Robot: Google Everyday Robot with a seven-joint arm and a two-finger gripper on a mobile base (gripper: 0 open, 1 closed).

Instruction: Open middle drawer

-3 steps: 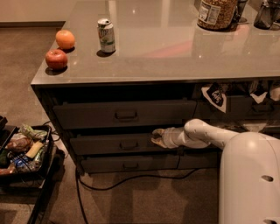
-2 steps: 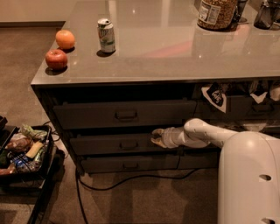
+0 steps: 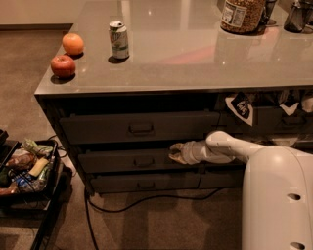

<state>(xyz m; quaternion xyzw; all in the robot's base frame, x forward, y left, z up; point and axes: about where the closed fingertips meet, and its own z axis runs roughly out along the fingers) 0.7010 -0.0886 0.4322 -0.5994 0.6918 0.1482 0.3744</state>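
Observation:
The middle drawer (image 3: 117,162) is a low dark grey front with a small loop handle (image 3: 143,161), set between a taller drawer above and a narrower one below. Its front stands about flush with the others, and no interior shows. My gripper (image 3: 176,152) is at the drawer's upper edge, a little right of the handle, with the pale arm (image 3: 222,146) reaching in from the right.
The counter top (image 3: 195,53) holds an apple (image 3: 63,66), an orange (image 3: 73,43), a can (image 3: 119,39) and a jar (image 3: 241,14). A black crate of groceries (image 3: 27,168) sits on the floor at left. A cable (image 3: 146,200) runs along the floor below the drawers.

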